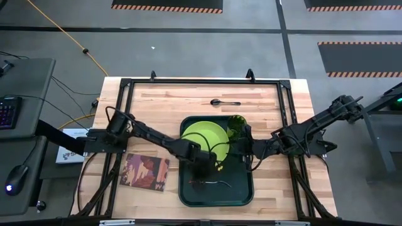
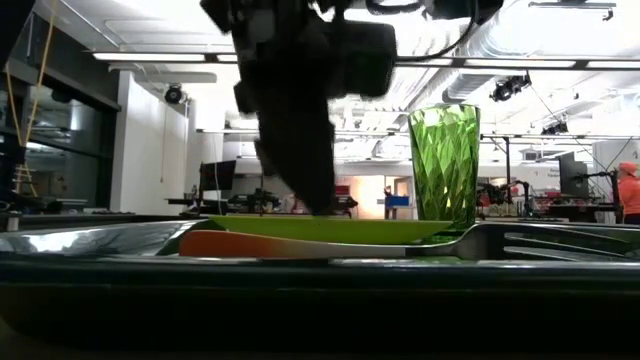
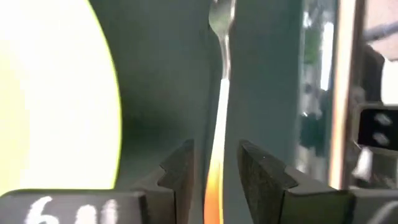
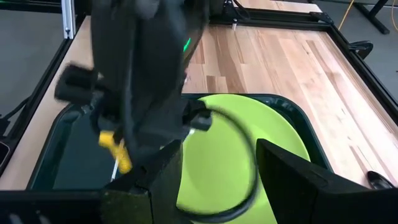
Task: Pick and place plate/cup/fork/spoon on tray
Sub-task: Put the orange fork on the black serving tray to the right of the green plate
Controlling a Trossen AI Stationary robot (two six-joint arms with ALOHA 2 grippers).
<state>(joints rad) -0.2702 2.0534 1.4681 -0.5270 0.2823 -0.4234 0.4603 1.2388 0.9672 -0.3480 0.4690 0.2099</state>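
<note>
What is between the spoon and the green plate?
Only bare wooden table and the tray's dark rim lie between the spoon and the plate. The high view shows it best.

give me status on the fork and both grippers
Left gripper open around fork handle, fork lying in tray. Right gripper open, waiting by cup. Spoon outside tray.

Overhead cam looks straight down; low cam sits level at my dark green rectangular plastic tray (image 2: 320, 275); wrists close, sharing it.
</note>
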